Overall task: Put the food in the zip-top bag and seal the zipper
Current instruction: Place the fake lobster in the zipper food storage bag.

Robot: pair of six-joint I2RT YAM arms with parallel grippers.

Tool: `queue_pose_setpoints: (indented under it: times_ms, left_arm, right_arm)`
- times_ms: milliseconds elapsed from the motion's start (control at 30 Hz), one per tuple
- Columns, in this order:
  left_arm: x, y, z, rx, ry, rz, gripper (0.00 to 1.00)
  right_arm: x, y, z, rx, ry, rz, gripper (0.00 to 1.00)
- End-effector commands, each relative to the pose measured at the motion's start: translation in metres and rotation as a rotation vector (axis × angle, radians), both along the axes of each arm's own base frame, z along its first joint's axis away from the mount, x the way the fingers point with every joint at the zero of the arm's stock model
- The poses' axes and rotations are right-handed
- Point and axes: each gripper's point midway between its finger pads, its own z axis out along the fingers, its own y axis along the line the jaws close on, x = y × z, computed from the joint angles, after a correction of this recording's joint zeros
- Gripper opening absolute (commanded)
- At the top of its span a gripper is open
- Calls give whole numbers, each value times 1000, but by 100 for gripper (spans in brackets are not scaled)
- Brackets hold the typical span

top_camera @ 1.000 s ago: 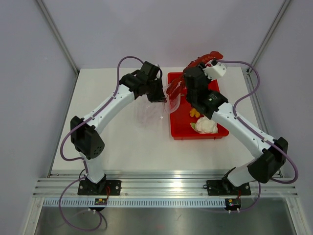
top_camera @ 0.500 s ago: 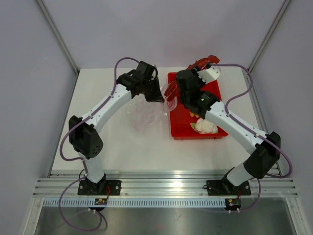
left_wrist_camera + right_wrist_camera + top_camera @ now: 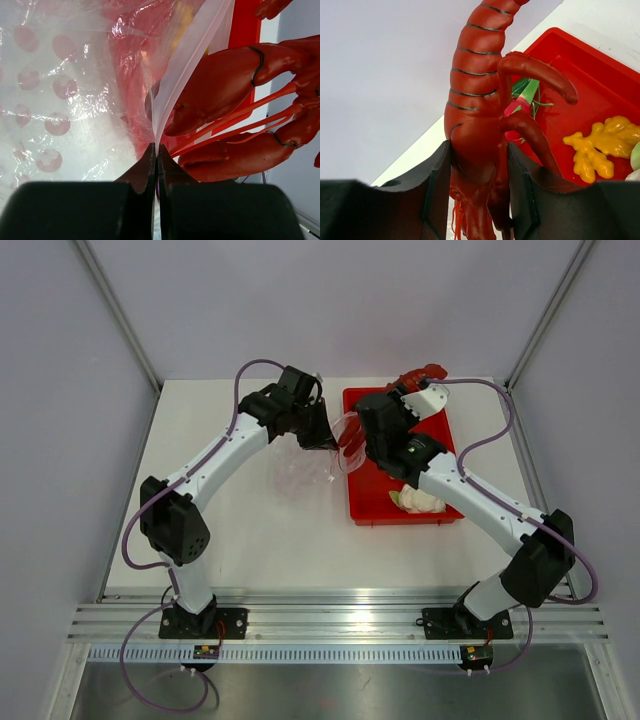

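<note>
arms (image 3: pixel 225 455): white links, black joints | cables (image 3: pixel 238 390): purple | left tool (image 3: pixel 156 150): black

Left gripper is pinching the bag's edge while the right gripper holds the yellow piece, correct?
Not quite. The right gripper holds the red lobster, as the right wrist view shows; the yellow piece lies in the red tray. The left gripper does pinch the edge of the bag.
</note>
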Motion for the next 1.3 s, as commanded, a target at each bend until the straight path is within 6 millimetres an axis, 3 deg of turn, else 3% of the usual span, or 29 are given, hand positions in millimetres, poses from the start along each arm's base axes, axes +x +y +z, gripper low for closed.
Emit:
queue_pose_setpoints:
  times_ms: [0, 133, 267, 667, 867, 1000, 1167, 1267]
  left_arm:
    - [0, -10, 42, -113, -70, -31, 0]
    - [3, -16, 48, -116, -88, -40, 0]
    - [5, -18, 50, -122, -88, -45, 0]
    - [17, -21, 59, -178, -90, -36, 0]
    - [24, -24, 50, -184, -66, -24, 0]
    - [26, -33, 53, -236, -46, -35, 0]
    - [31, -41, 63, -273, -58, -42, 0]
    - [33, -44, 62, -280, -64, -47, 0]
  right_arm:
    - [-4, -4, 18, 13, -73, -53, 0]
    - [-9, 29, 11, -49, -104, -7, 0]
    - [-12, 44, -4, -92, -79, 5, 0]
    - [-27, 29, -48, -147, 19, -43, 0]
    - [-36, 17, -54, -152, 33, -62, 0]
    - [-38, 20, -55, -147, 34, -46, 0]
    - [-43, 43, -58, -162, 41, -12, 0]
    - [-46, 45, -58, -95, 55, -18, 0]
